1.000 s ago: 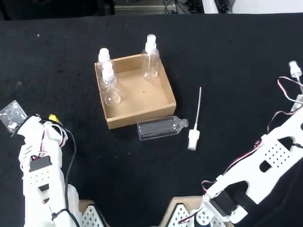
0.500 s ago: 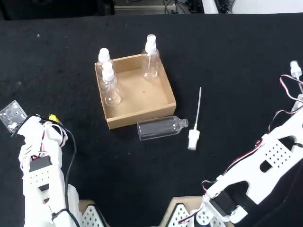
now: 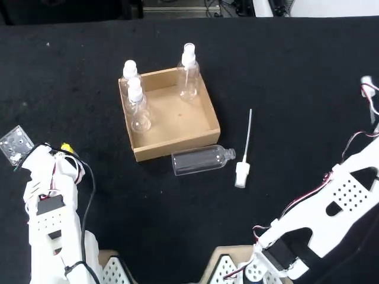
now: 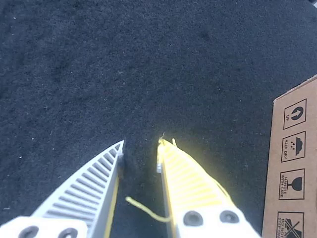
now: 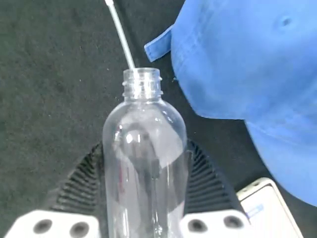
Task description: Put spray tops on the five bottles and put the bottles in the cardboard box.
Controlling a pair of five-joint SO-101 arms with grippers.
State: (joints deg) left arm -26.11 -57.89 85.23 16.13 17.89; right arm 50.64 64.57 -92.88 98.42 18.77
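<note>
Table: you are looking down on a black cloth table [image 3: 296,59] with an open cardboard box [image 3: 172,149] near its middle.
Inside the box: two capped bottles [image 3: 137,105] stand upright, close together along the box's left wall. A third capped bottle [image 3: 189,71] stands upright at its far right corner.
Lying bottle [image 3: 200,160]: clear, with no top, on its side outside the box and just beside its near wall. Its neck points away from the box to the right.
Loose spray top [image 3: 241,171]: on the cloth just past that neck. Its thin stem runs back alongside the box's right wall, apart from it.
Left gripper [image 4: 141,144]: your fingers are slightly apart with nothing between them, over bare cloth, with a printed wall of the box close by.
Left arm [image 3: 47,201]: near and to the left of the box, apart from it.
Right gripper [image 5: 144,146]: your fingers are clamped on the sides of a held bottle [image 5: 144,124], which is clear and uncapped.
Right arm [image 3: 343,195]: well to the right of the box, at the table's edge.
Beside the held bottle: a thin white tube [image 5: 121,34] runs from behind its open neck, and you cannot tell whether they touch. A blue hat [image 5: 247,59] lies next to it.
</note>
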